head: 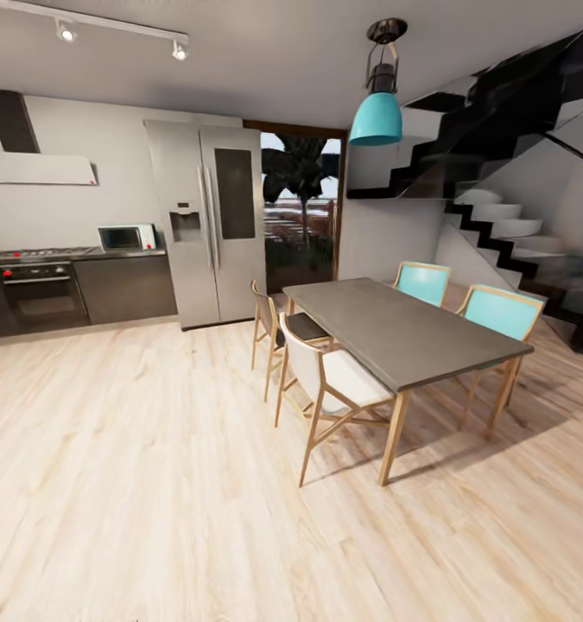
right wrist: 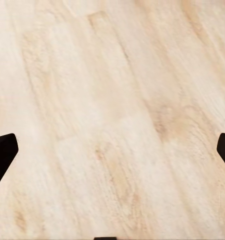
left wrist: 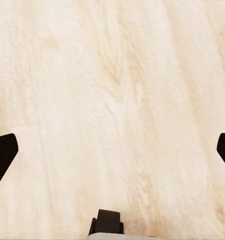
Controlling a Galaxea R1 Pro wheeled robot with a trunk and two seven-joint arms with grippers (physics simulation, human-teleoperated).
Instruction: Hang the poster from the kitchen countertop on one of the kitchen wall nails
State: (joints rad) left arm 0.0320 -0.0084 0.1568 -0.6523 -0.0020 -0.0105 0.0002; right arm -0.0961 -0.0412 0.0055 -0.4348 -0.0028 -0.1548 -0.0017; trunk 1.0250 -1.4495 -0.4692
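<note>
At the far left, the kitchen desk (head: 75, 254) carries a hob (head: 36, 256) and microwave (head: 125, 237); no poster is visible on that stretch. Then come the fridge (head: 212, 220) and dining table (head: 403, 328). The left gripper (left wrist: 112, 150) and right gripper (right wrist: 112, 150) both hang wide open and empty over the floor (head: 153, 484). A framed poster is probably light, stiff and fragile; grip the frame's edge.

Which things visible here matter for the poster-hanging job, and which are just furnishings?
Job: kitchen countertop; left pincer and right pincer, both open over wood floor.

Just furnishings: dining table, chairs, fridge, microwave, oven, pendant lamp, staircase.
</note>
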